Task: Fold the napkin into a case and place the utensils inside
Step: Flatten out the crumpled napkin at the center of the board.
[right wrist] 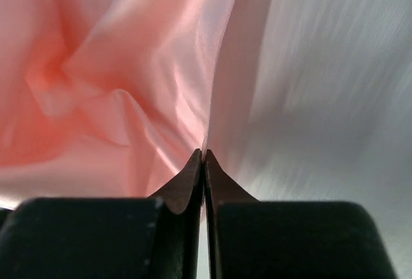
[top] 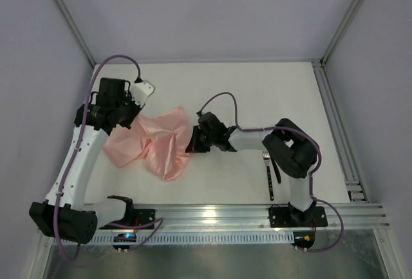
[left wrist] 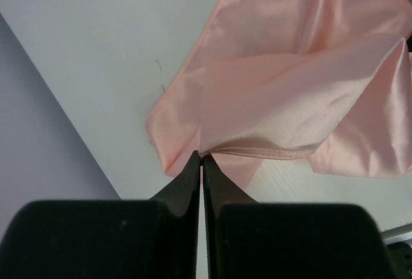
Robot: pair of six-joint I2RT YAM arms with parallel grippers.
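Note:
The salmon-pink napkin [top: 151, 145] lies crumpled and partly lifted at the middle left of the white table. My left gripper [top: 132, 116] is shut on its hemmed far-left edge; in the left wrist view the gripper [left wrist: 201, 157] pinches the hem of the napkin [left wrist: 290, 98]. My right gripper [top: 191, 144] is shut on the napkin's right edge; in the right wrist view the gripper [right wrist: 204, 154] holds the cloth [right wrist: 116, 79], which lies in loose folds. The dark utensils [top: 270, 177], a fork with pale tines among them, lie by the right arm's base. No case shape shows.
A metal rail [top: 257, 214] runs along the table's near edge and another [top: 335, 124] along the right side. Grey walls enclose the back and sides. The right arm's elbow [top: 293, 150] hangs over the utensils.

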